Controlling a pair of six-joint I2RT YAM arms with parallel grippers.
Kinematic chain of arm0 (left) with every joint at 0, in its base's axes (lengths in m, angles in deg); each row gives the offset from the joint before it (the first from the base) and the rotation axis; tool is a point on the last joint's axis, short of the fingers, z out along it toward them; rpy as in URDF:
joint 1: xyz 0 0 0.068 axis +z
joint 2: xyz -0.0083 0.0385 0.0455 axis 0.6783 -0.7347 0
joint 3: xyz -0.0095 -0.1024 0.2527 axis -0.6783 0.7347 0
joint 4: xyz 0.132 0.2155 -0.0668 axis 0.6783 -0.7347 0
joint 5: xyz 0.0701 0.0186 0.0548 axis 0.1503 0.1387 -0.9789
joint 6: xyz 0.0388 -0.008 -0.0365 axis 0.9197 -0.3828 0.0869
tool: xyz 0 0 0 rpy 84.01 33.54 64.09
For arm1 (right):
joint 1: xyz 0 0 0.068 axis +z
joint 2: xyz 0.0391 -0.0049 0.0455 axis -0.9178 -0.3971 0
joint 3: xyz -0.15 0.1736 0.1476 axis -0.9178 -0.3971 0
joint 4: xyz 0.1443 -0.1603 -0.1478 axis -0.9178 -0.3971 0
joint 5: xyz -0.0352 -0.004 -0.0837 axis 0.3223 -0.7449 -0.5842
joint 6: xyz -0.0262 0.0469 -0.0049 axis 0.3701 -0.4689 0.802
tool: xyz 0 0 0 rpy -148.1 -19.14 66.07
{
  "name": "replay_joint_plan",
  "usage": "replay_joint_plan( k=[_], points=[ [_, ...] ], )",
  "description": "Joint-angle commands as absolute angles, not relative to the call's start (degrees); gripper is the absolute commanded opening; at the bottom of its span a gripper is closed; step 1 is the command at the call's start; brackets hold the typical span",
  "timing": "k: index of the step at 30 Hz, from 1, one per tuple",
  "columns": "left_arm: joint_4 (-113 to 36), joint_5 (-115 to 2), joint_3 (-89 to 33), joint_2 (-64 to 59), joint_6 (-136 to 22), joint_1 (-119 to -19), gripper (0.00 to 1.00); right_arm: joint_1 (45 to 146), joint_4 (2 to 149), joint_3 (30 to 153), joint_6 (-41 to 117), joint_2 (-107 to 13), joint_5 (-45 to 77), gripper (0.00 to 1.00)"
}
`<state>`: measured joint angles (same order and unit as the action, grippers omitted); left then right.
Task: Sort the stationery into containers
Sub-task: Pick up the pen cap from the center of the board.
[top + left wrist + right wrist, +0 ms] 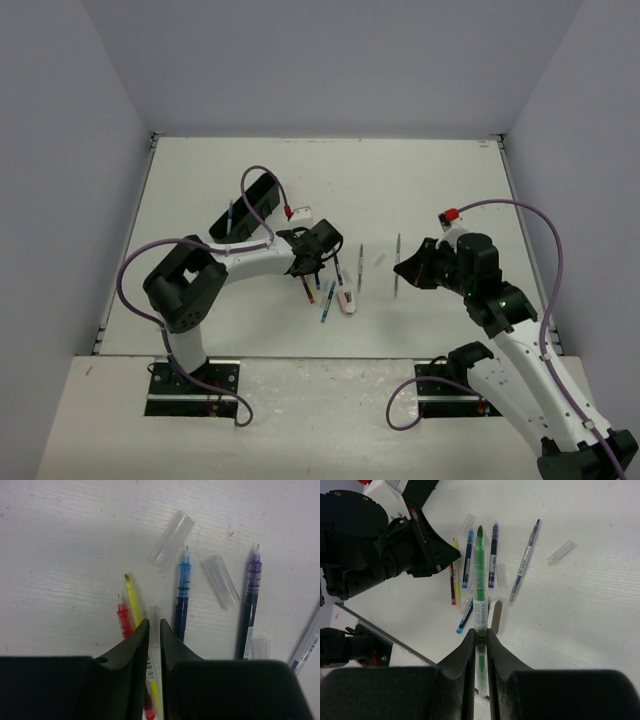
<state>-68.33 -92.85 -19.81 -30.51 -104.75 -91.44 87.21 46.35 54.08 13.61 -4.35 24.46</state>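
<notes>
From above, the black organiser tray lies slantwise at the far left of the white table with a lone pen lying in it. The rest of the stationery is scattered loose near the table's middle, outside the tray. The left gripper hangs over that scatter, and a small pale eraser block lies just beside it. The right gripper is well apart to the right, with a green pen at its tip. In the left wrist view the fingers stand nearly together with only a thin slit between them. A yellow pen runs slantwise under that slit (whether it is pinched I cannot tell). A red pen lies just beside it, with a blue pen and a purple pen further right, both uncapped. Several clear caps lie apart on the table. In the right wrist view the right jaws are clamped on the green pen's barrel near its labelled end. Its tip points away over the loose pens, toward the left arm's black gripper.
</notes>
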Motion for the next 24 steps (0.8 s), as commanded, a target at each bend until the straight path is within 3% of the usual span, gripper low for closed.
replay_joint_plan(
  k=[1, 10, 15, 19, 24],
  points=[
    [-66.7, -94.2, -19.5, -31.2, -105.3, -91.7, 0.15, 87.1, 48.4, 54.3, 14.3, -4.5, 25.8, 0.0],
    [-65.6, -93.2, -19.5, -33.3, -105.1, -91.7, 0.13, 87.1, 48.5, 54.4, 14.3, -4.7, 26.1, 0.0],
    [-65.3, -92.7, -19.3, -33.9, -105.3, -91.9, 0.09, 87.1, 48.4, 54.6, 14.3, -4.6, 26.2, 0.0],
    [-64.8, -92.0, -19.0, -34.2, -105.3, -92.0, 0.0, 87.1, 48.3, 54.4, 14.3, -4.0, 26.3, 0.0],
    [-64.8, -91.8, -19.1, -31.7, -104.3, -92.1, 0.0, 87.1, 48.1, 54.9, 13.8, -3.4, 27.8, 0.0]
  ],
)
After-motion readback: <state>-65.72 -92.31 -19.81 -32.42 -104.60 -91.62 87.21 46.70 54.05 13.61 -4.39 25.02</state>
